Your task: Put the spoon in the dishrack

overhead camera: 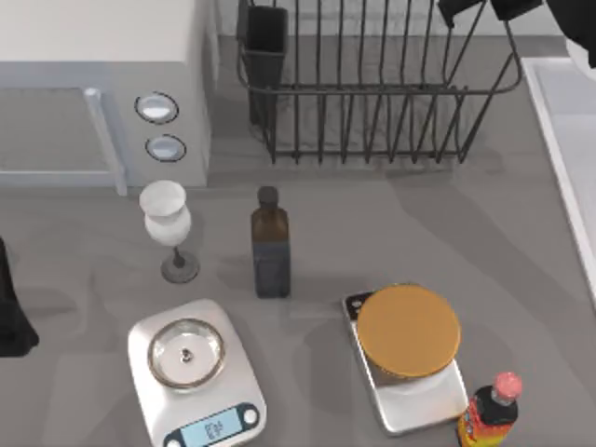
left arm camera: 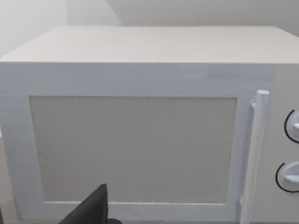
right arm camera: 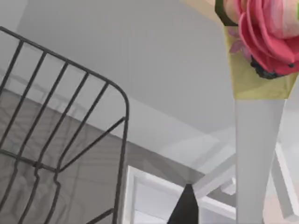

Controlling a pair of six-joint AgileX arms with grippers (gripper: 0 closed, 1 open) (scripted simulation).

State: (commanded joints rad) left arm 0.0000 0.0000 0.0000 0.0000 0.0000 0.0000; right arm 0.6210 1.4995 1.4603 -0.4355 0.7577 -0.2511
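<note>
dark matt metal wire dishrack (overhead camera: 372, 93)

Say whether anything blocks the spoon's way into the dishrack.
Nothing visible does. The right tool hangs over the dishrack at its right end, the white spoon near its open rim. Left tool sits parked far left.

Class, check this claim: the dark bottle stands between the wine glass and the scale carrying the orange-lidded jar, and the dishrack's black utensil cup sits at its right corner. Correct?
Not quite. In the top view the black utensil cup sits at the left corner of the dishrack. The dark bottle does stand between the wine glass and the scale carrying the orange-lidded jar.
</note>
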